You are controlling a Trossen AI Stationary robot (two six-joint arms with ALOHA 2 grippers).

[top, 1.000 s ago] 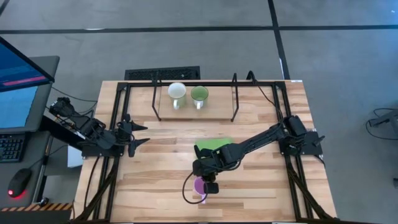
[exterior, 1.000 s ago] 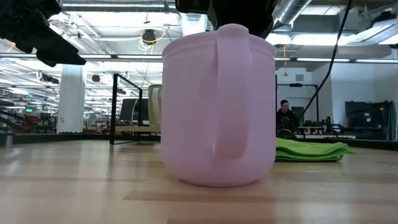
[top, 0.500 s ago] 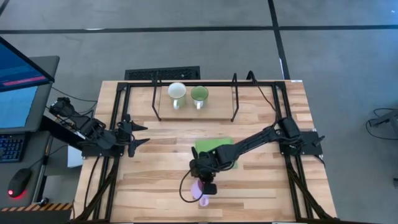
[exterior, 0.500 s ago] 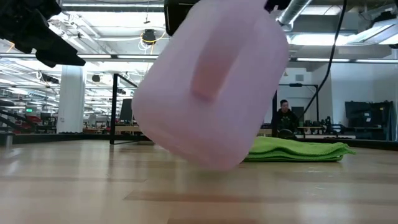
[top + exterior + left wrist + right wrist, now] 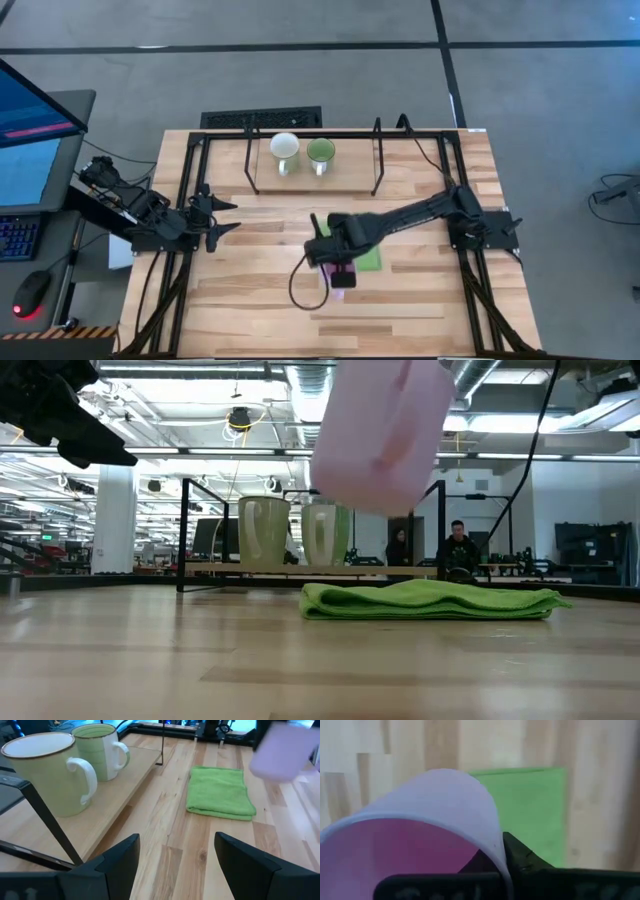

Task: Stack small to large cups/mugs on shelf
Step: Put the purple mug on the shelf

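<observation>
Since earlier frame, pink mug [image 5: 382, 435] lifted off tabletop [image 5: 240, 280]; I see right hand [image 5: 341, 276] clamped on its rim, tilted above green cloth [image 5: 430, 600]. Two green mugs [image 5: 320, 152] on shelf [image 5: 350, 175]. Left hand [image 5: 222, 217] open, parked left.

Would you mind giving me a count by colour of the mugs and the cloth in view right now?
Green: 3, the two green mugs on the shelf and the green cloth on the table.
Pink: 1, the pink mug, held off the table by the right gripper.
Total: 4.
</observation>
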